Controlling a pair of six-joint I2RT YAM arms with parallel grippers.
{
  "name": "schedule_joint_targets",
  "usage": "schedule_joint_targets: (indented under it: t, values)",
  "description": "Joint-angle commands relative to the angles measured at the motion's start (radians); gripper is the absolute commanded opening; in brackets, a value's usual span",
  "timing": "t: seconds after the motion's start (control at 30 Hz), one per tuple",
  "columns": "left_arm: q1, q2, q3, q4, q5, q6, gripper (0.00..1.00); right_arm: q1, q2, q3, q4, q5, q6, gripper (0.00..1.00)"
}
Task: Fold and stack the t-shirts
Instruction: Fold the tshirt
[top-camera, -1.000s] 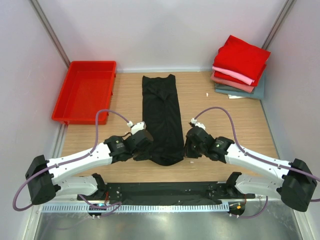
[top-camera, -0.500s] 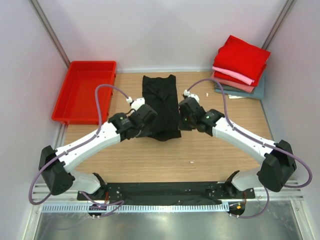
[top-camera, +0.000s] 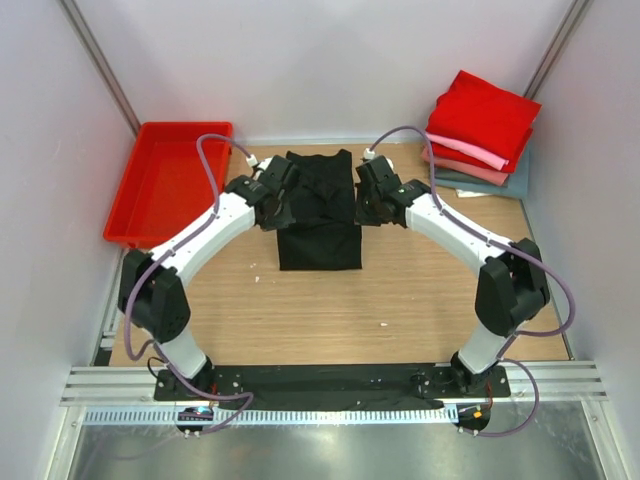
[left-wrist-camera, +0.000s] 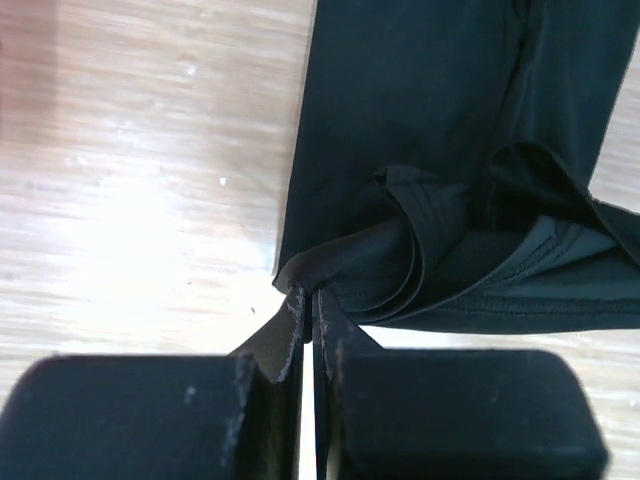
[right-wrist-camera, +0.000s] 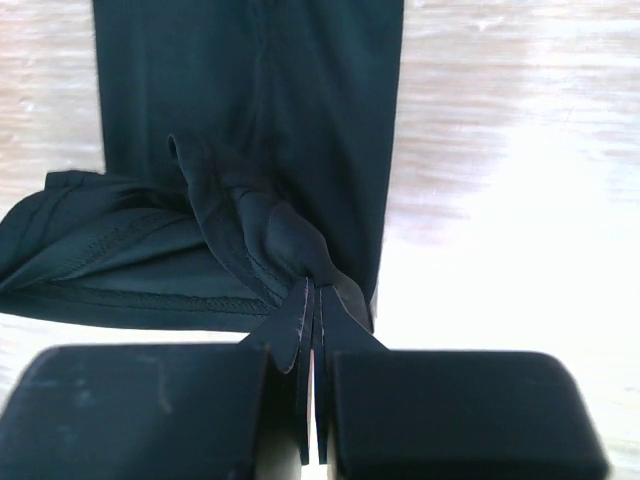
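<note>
The black t-shirt (top-camera: 318, 215) lies in the middle of the table, its near half doubled back over its far half. My left gripper (top-camera: 285, 196) is shut on the hem corner at the shirt's left side. My right gripper (top-camera: 362, 203) is shut on the hem corner at the right side. In the left wrist view the gripper (left-wrist-camera: 308, 298) pinches bunched black cloth (left-wrist-camera: 440, 160). In the right wrist view the gripper (right-wrist-camera: 315, 290) pinches the black cloth (right-wrist-camera: 250, 110) the same way. Folded red, pink, dusty-rose and grey-teal t-shirts (top-camera: 480, 130) are stacked at the back right.
A red plastic tray (top-camera: 170, 185) stands at the back left against the wall. Side walls close in the table on the left and right. Bare wooden tabletop (top-camera: 330, 310) lies between the shirt and the arm bases.
Both grippers have carried the shirt's near hem away from the bases toward the collar end. The long black strip is now folded to about half its length.
</note>
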Motion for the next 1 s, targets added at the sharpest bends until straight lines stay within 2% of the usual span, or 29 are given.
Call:
schedule_joint_targets:
  t: [0.0,0.17,0.33,0.4,0.43,0.47,0.5,0.53,0.57,0.6,0.63,0.7,0.8,0.9,0.93,0.97]
  values:
    - [0.027,0.056,0.102,0.013,0.028,0.069,0.0,-0.024,0.036,0.08,0.023,-0.036,-0.044,0.01]
    - [0.062,0.174,0.208,0.005,0.029,0.129,0.0,-0.058,0.137,0.188,0.014,-0.056,-0.061,0.01]
    - [0.099,0.364,0.372,-0.01,0.04,0.176,0.0,-0.089,0.274,0.335,0.0,-0.082,-0.078,0.01]
    - [0.119,0.432,0.475,-0.027,0.008,0.18,0.04,-0.119,0.356,0.381,0.011,-0.094,-0.079,0.01]
    - [0.128,0.522,0.523,-0.044,0.006,0.18,0.06,-0.13,0.392,0.434,0.014,-0.109,-0.076,0.01]
    - [0.14,0.567,0.646,-0.1,0.021,0.175,0.08,-0.142,0.426,0.479,-0.002,-0.109,-0.073,0.03]
    - [0.159,0.623,0.725,-0.146,0.034,0.175,0.18,-0.164,0.496,0.525,-0.024,-0.15,-0.079,0.24]
    - [0.167,0.704,0.871,-0.224,0.038,0.178,0.26,-0.172,0.521,0.609,-0.062,-0.161,-0.078,0.38]
    - [0.173,0.74,0.931,-0.252,0.038,0.183,0.35,-0.181,0.544,0.648,-0.082,-0.163,-0.079,0.49]
    - [0.182,0.76,0.977,-0.275,0.041,0.192,0.53,-0.192,0.559,0.677,-0.096,-0.164,-0.085,0.65]
    - [0.186,0.769,1.006,-0.286,0.047,0.195,0.6,-0.198,0.562,0.701,-0.104,-0.166,-0.09,0.71]
    - [0.194,0.731,0.988,-0.271,0.055,0.198,0.69,-0.204,0.54,0.694,-0.11,-0.152,-0.098,0.75]
    - [0.193,0.589,0.824,-0.196,0.048,0.207,0.73,-0.207,0.428,0.575,-0.081,-0.137,-0.101,0.75]
    - [0.191,0.437,0.631,-0.148,0.044,0.181,0.73,-0.207,0.262,0.353,0.006,-0.181,-0.078,0.76]
    - [0.193,0.4,0.574,-0.115,0.057,0.167,0.73,-0.207,0.224,0.232,0.058,-0.2,-0.07,0.76]
    - [0.193,0.354,0.445,-0.09,0.075,0.151,0.72,-0.207,0.151,0.167,0.094,-0.23,-0.046,0.76]
